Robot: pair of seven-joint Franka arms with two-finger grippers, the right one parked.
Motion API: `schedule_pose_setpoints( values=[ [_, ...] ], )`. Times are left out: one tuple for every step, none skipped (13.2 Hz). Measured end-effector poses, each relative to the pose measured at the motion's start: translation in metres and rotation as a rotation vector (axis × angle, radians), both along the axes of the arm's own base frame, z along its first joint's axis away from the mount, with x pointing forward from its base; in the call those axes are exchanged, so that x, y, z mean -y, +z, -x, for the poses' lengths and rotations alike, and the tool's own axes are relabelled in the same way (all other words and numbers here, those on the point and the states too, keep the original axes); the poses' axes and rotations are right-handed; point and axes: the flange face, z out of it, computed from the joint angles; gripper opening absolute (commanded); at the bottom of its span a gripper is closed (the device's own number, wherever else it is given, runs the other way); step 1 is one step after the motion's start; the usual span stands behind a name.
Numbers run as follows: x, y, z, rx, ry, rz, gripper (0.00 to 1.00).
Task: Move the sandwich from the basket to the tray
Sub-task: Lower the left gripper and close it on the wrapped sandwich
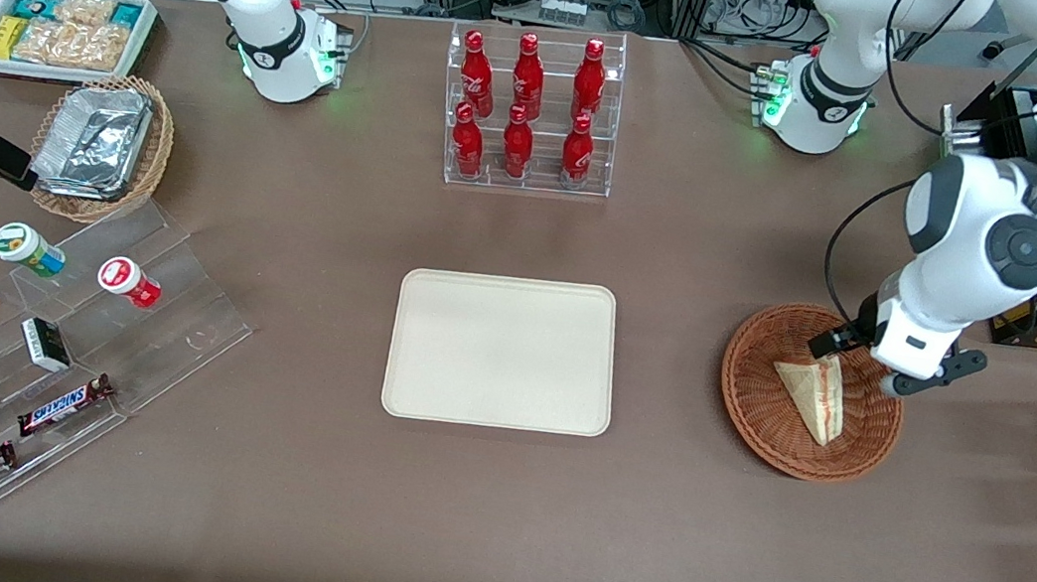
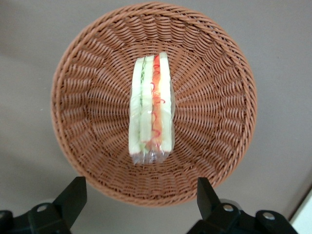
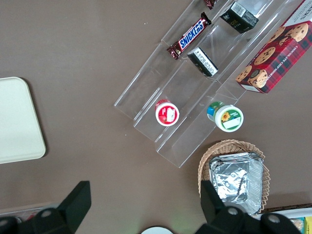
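So the gripper [image 1: 855, 359] has its jaws spread wide with nothing between them, and we can see it hanging above the basket [image 1: 756, 392], over the part of the rim farthest from the front camera. In the wrist view both fingers [image 2: 72, 199] sit apart with the basket [image 2: 87, 87] filling the gap. The sandwich [image 1: 813, 394] is lying in the basket, a pale wedge in clear wrap, and from the wrist we get its cut edge [image 2: 152, 109] with green and red layers. The tray [image 1: 503, 350] sits flat on the brown table [image 1: 487, 527], well apart from the basket toward the parked arm's end, nothing on it. Farther from the front camera than the tray we've got a clear rack of red bottles [image 1: 529, 107].
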Motion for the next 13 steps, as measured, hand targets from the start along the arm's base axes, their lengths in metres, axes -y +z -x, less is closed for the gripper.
schedule_pose_setpoints(
  values=[
    [0.000, -0.010, -0.002, -0.002, -0.001, 0.001, 1.00],
    [0.000, -0.018, -0.004, -0.001, -0.002, 0.003, 1.00],
    [0.000, -0.027, -0.006, 0.002, -0.005, 0.005, 1.00],
    [0.000, -0.036, -0.008, 0.005, -0.009, 0.007, 1.00],
    [-0.001, -0.046, -0.010, 0.008, -0.012, 0.009, 1.00],
    [-0.003, -0.054, -0.011, 0.008, -0.013, 0.010, 0.97],
    [-0.004, -0.062, -0.013, 0.008, -0.012, 0.011, 0.83],
    [-0.005, -0.069, -0.014, 0.012, -0.012, 0.012, 0.50],
    [-0.006, -0.076, -0.015, 0.016, -0.010, 0.013, 0.11],
    [-0.006, -0.082, -0.016, 0.019, -0.009, 0.014, 0.00],
    [-0.007, -0.086, -0.016, 0.017, -0.007, 0.014, 0.00],
    [-0.009, -0.088, -0.016, 0.014, -0.004, 0.013, 0.00],
    [-0.012, -0.087, -0.016, 0.012, -0.001, 0.012, 0.00]
  ],
)
